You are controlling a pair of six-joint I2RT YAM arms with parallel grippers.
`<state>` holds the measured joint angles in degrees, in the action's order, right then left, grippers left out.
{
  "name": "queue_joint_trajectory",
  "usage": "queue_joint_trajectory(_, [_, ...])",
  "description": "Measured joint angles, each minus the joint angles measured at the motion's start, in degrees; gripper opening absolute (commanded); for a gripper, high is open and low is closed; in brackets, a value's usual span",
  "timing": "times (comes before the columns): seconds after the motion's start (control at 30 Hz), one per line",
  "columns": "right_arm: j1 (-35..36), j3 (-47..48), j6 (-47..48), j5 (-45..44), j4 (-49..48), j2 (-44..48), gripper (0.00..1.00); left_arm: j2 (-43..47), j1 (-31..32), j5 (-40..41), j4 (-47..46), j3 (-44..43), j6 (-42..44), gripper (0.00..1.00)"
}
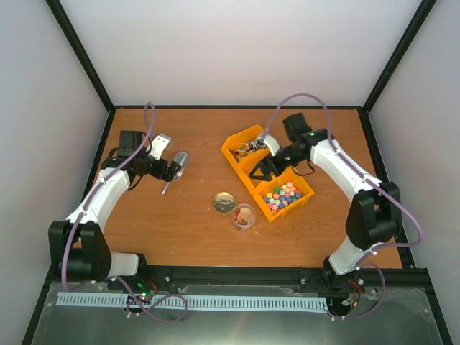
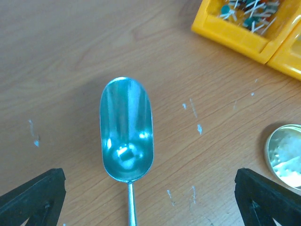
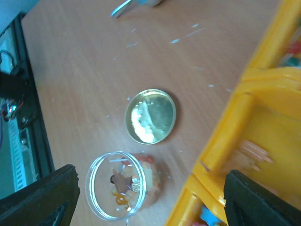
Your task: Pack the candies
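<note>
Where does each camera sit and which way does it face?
Top external: above and behind the bases, looking down on the table; left arm and right arm show.
Left wrist: on the left arm, straight down at the metal scoop; own open fingers at bottom corners.
Right wrist: on the right arm, down at the gold lid, jar of candies, yellow bin; own open fingers at bottom corners.
Shared: both wrist views show the gold lid.
</note>
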<state>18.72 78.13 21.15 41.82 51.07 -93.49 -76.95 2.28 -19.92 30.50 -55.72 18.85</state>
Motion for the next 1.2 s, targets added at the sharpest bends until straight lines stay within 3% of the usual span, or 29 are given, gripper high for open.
queue_joint_trajectory(0.2, [8.98, 1.88, -0.96, -1.73, 0.24, -6.60, 0.97, 5.49, 0.00, -1.42, 0.02, -0.59, -0.74, 1.00])
queue_joint_trajectory(0.53, [16.90, 3.30, -4.24, -6.54, -1.42, -15.76, 1.00, 15.69, 0.00, -3.96, -4.94, 0.48, -8.70, 1.00])
queue_joint_trajectory(0.93, [15.87, 5.44, -7.26, -12.76, -4.59, -21.46, 1.00, 12.79, 0.09, -12.55, 4.85, -2.14, -3.08, 1.00])
queue_joint_trajectory(1.2, [8.79, 7.10, -5.90, -14.29, -4.98, -22.32, 0.99, 12.66, 2.91, -13.70, 7.45, -0.57, 0.57, 1.00])
